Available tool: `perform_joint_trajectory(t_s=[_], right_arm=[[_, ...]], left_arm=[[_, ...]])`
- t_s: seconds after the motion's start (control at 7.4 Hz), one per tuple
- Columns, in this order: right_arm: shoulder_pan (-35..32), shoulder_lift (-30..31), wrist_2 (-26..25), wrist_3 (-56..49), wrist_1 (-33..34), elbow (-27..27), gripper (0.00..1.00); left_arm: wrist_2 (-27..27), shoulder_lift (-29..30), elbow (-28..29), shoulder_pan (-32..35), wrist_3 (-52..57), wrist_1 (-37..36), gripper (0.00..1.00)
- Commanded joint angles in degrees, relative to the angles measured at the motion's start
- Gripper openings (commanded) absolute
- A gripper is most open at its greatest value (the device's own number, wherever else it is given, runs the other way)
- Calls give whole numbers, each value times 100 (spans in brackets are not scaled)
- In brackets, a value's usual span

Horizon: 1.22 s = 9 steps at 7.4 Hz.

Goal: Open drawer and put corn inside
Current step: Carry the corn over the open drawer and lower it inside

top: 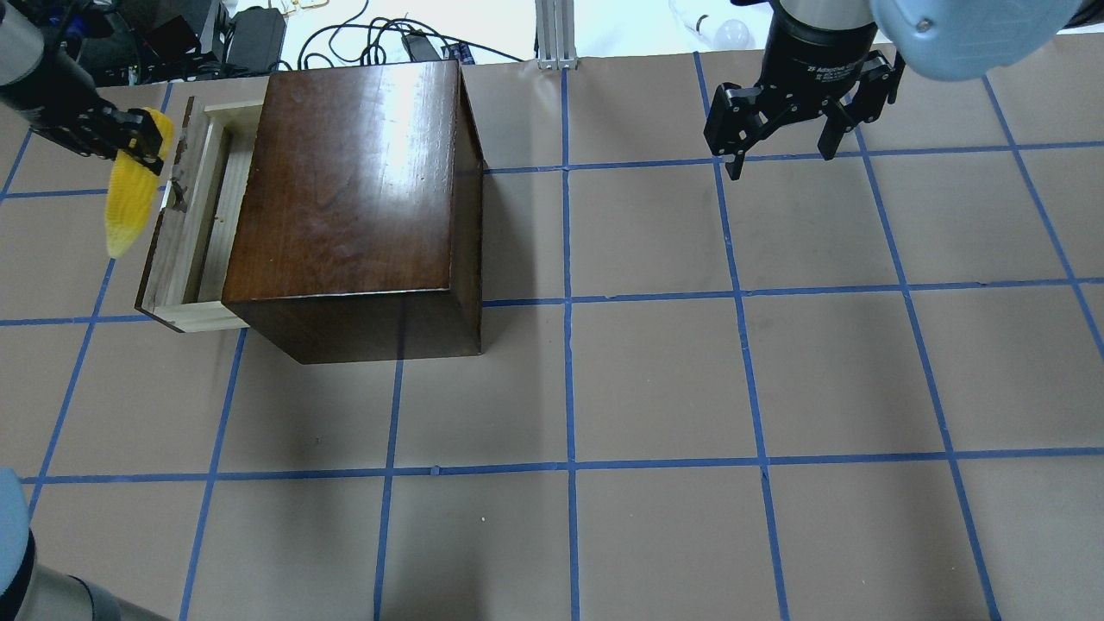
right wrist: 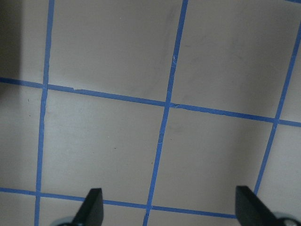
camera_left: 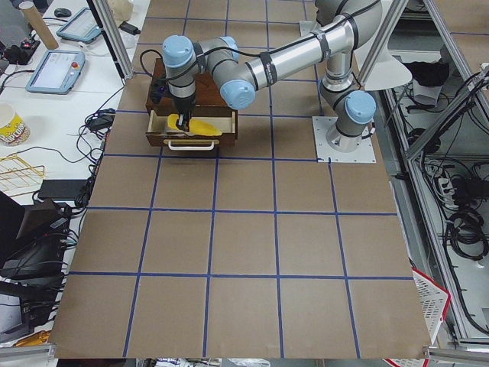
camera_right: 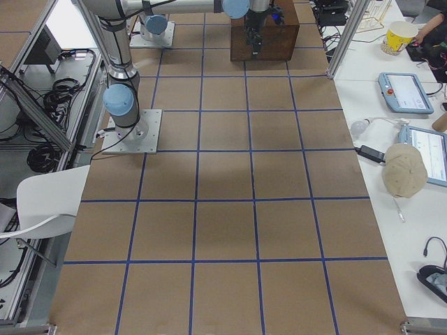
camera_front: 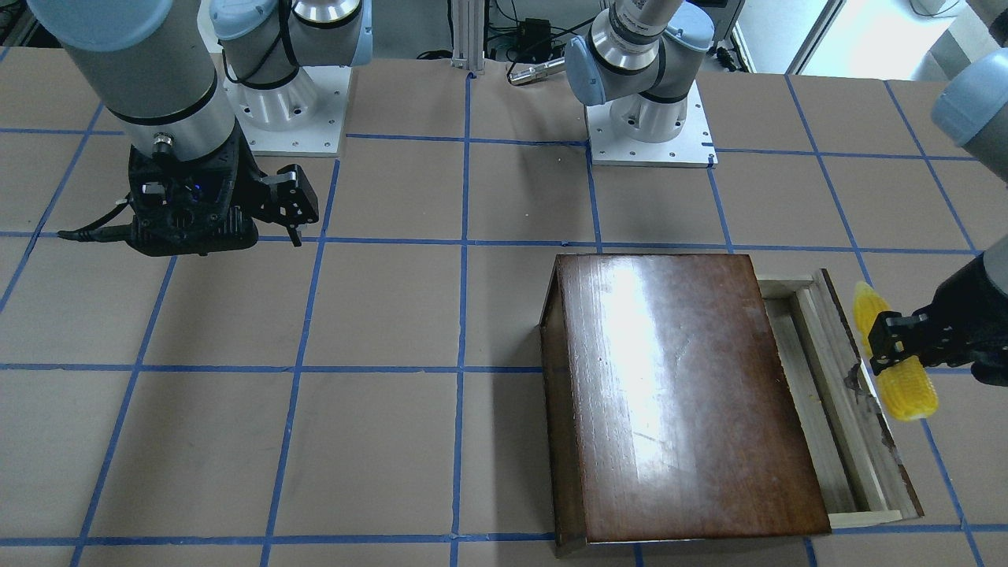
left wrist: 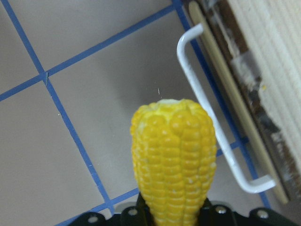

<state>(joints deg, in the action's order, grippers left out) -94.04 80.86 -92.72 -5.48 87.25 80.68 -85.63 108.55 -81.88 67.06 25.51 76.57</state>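
The dark-brown wooden box (top: 354, 190) stands on the table with its drawer (top: 194, 216) pulled partly out; the pale wood tray looks empty. My left gripper (top: 142, 142) is shut on the yellow corn (top: 129, 194) and holds it in the air just outside the drawer's front panel. In the front view the corn (camera_front: 898, 378) hangs beside the drawer (camera_front: 835, 394). The left wrist view shows the corn (left wrist: 174, 160) over the table next to the drawer's white handle (left wrist: 211, 122). My right gripper (top: 780, 155) is open and empty, far from the box.
The table is brown paper with a blue tape grid. The two arm bases (camera_front: 291, 110) (camera_front: 650, 118) stand at the robot's edge. Side tables with tablets (camera_right: 405, 91) and a cup (camera_right: 399, 36) lie beyond the table's far edge.
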Motion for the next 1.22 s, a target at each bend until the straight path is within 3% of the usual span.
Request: perform_joint_trajectory(t_s=[0.0, 0.95, 1.08], right_arm=[[0, 0, 0, -6, 2, 0, 100], [0, 0, 0, -6, -6, 0, 100], [0, 0, 0, -6, 2, 0, 100]], left_arm=[[335, 157, -4, 202, -1055, 24, 0], [231, 377, -48, 211, -495, -2, 0], [231, 377, -48, 203, -504, 24, 48]])
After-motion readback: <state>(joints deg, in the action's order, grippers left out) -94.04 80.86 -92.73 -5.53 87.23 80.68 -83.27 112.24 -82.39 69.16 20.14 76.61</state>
